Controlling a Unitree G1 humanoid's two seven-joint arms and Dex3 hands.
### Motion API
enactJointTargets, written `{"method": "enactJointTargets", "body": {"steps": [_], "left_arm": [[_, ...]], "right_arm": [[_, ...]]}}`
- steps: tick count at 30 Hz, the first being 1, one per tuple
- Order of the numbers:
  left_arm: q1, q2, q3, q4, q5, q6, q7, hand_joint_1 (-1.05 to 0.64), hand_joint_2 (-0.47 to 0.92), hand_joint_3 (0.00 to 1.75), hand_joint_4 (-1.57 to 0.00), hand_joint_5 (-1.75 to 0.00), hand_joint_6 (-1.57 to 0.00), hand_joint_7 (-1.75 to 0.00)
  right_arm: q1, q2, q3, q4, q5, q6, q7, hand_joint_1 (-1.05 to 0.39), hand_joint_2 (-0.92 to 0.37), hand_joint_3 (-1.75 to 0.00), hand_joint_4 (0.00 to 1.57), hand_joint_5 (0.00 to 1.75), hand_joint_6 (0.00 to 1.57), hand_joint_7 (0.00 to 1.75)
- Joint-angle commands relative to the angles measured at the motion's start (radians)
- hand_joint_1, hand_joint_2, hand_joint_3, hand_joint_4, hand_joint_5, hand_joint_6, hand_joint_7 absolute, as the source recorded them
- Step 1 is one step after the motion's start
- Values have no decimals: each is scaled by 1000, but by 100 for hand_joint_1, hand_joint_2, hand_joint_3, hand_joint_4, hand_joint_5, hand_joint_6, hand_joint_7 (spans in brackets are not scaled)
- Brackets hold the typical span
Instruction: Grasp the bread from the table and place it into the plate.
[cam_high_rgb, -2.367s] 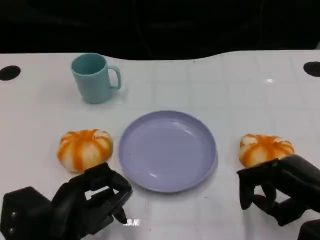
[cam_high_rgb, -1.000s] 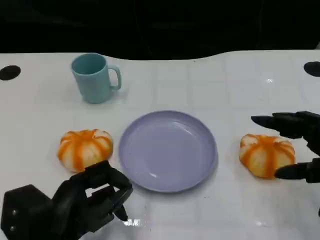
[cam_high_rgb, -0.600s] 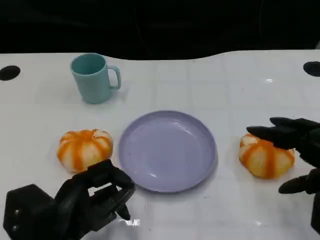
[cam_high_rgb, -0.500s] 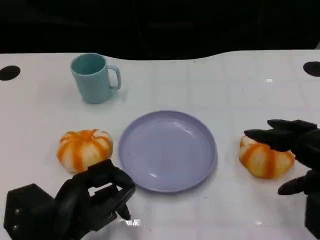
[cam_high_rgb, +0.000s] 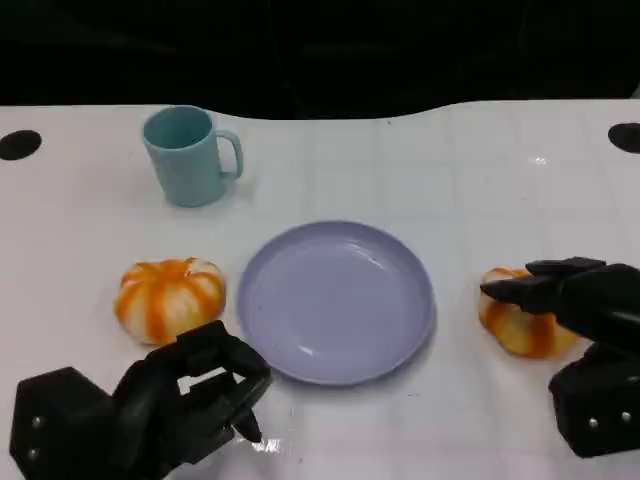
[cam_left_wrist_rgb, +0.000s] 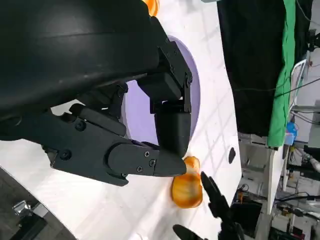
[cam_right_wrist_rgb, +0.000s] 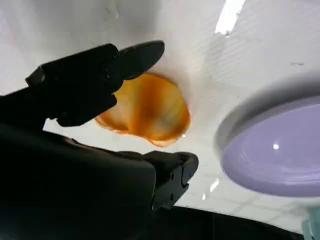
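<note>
Orange-striped round bread bun (cam_high_rgb: 520, 322) sits on the white surface (cam_high_rgb: 480, 180), right of the lavender plate (cam_high_rgb: 335, 300) — the right hand (cam_high_rgb: 575, 305) has dropped over it, fingers apart, grasp imminent.

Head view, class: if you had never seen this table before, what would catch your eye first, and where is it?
Probably the two orange-striped buns: the left bread lies left of the lilac plate, and the right bread lies to its right, with the right hand spread over it. The teal mug stands behind, and the left hand is curled near the front edge.
</note>
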Motion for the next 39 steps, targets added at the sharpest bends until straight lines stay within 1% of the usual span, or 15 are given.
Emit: {"method": "enactJointTargets", "body": {"steps": [1, 10, 13, 16, 17, 18, 19, 20, 21, 22, 24, 27, 29, 35, 39], "left_arm": [[7, 7, 8, -14, 3, 14, 16, -49, 91, 29, -72, -175, -74, -139], [13, 5, 5, -22, 7, 7, 17, -50, 92, 29, -73, -175, -74, -138], [14, 6, 4, -26, 6, 7, 17, -50, 92, 29, -72, -175, -74, -138], [14, 7, 3, -30, 7, 13, 18, -51, 92, 29, -73, -175, -74, -138], [14, 7, 3, -30, 6, 14, 17, -51, 92, 29, -73, -175, -74, -138], [14, 7, 4, -28, 4, 12, 14, -51, 92, 28, -73, -175, -74, -138], [13, 7, 5, -26, 2, 10, 12, -51, 92, 28, -73, -175, -74, -138], [14, 7, 4, -27, 3, 12, 14, -51, 92, 28, -73, -175, -74, -138], [15, 6, 3, -30, 6, 15, 18, -51, 92, 28, -73, -175, -74, -138], [15, 6, 3, -32, 7, 18, 20, -51, 92, 28, -73, -175, -74, -138], [17, 5, 2, -38, 6, 24, 23, -51, 92, 28, -73, -175, -74, -138], [19, 5, 1, -42, 8, 29, 26, -51, 91, 28, -72, -175, -74, -138], [20, 4, 1, -44, 6, 30, 26, -50, 91, 28, -73, -175, -75, -137], [28, 4, -2, -33, 11, 7, 19, -51, 91, 28, -73, -175, -75, -137], [26, 1, -6, -24, 18, -1, 22, -51, 91, 28, -73, -175, -74, -138]], "right_arm": [[-72, 18, 42, 120, -23, -8, -40, -22, -78, -1, 14, 7, 23, 1], [-178, 61, 102, 308, -37, -27, -107, -22, -81, -1, 21, 9, 30, 3], [-206, 73, 118, 363, -41, -40, -139, -24, -83, -2, 31, 14, 43, 7], [-223, 87, 121, 399, -35, -42, -169, -27, -87, -3, 51, 30, 67, 14], [-227, 94, 114, 414, -22, -48, -183, -26, -89, -3, 56, 56, 77, 17], [-230, 101, 107, 428, -10, -55, -194, -24, -91, -3, 60, 93, 89, 25], [-234, 105, 104, 440, -1, -61, -202, -22, -91, -4, 63, 112, 93, 34], [-241, 109, 100, 457, 12, -79, -211, -21, -92, -5, 64, 121, 94, 40], [-250, 111, 99, 473, 22, -93, -214, -20, -90, -19, 74, 141, 99, 56], [-259, 113, 100, 488, 28, -105, -220, -19, -82, -46, 79, 160, 97, 83], [-273, 115, 105, 511, 29, -124, -238, -18, -68, -76, 84, 172, 87, 127], [-282, 119, 106, 523, 25, -141, -286, -16, -63, -86, 84, 174, 75, 157], [-283, 128, 102, 532, 27, -146, -323, -14, -62, -87, 82, 175, 72, 163], [-276, 158, 87, 555, 35, -159, -460, -8, -57, -86, 86, 175, 66, 173], [-280, 171, 76, 583, 54, -198, -535, -4, -42, -111, 91, 175, 73, 166]]}}
